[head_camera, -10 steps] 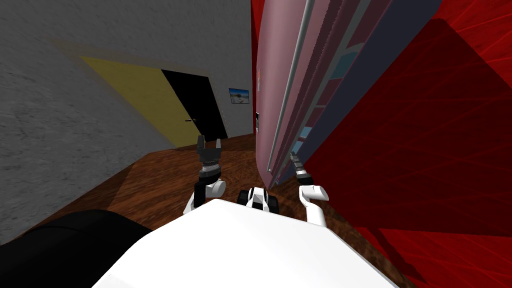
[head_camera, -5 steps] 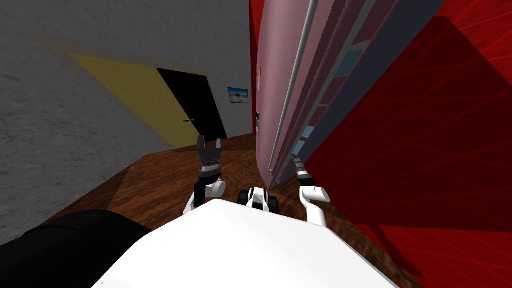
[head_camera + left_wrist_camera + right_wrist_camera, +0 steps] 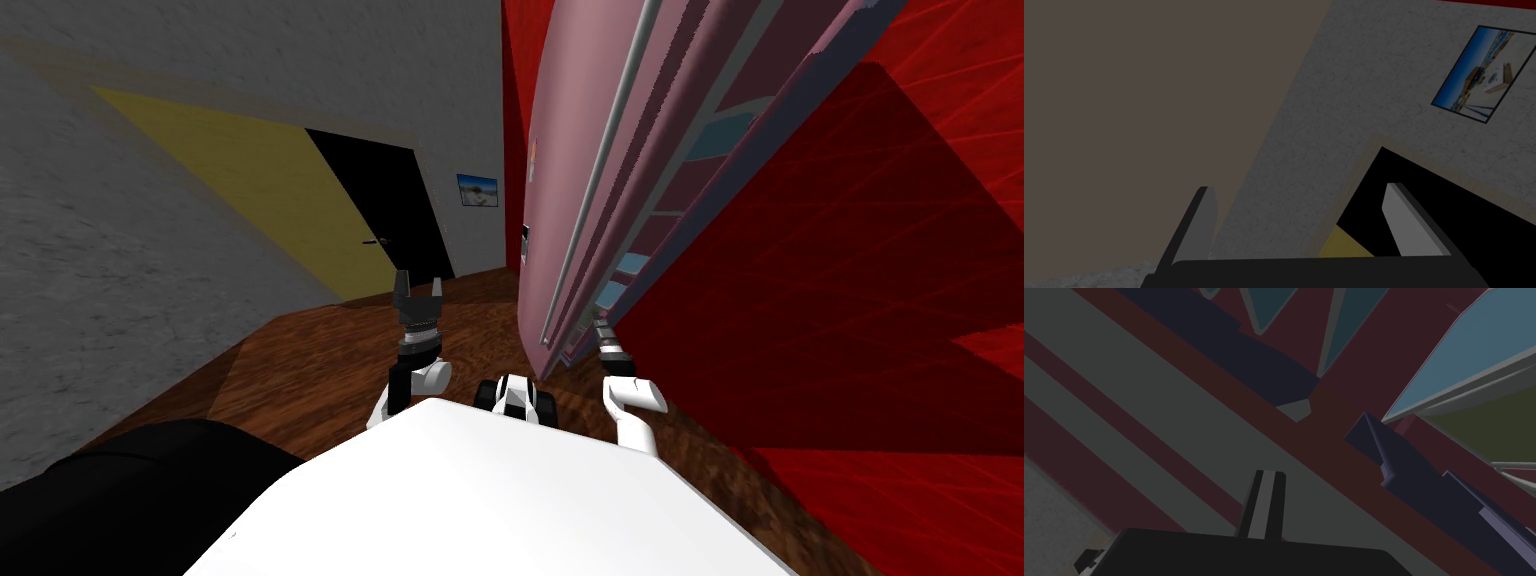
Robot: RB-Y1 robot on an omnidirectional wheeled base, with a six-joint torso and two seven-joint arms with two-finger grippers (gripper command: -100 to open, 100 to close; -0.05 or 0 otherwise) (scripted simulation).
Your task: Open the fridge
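Head view: tall mauve fridge door (image 3: 565,150), 1 o'clock, ajar. Right end effector (image 3: 601,328) behind its lower edge, blades together, seemingly empty. Left end effector (image 3: 418,288), 11 o'clock, blades apart. Risk: flat blades slip off edge, door falls shut.

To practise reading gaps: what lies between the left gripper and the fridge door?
Only bare wooden floor. The head view shows the left gripper held off to the side of the pink fridge door, with nothing standing between them.
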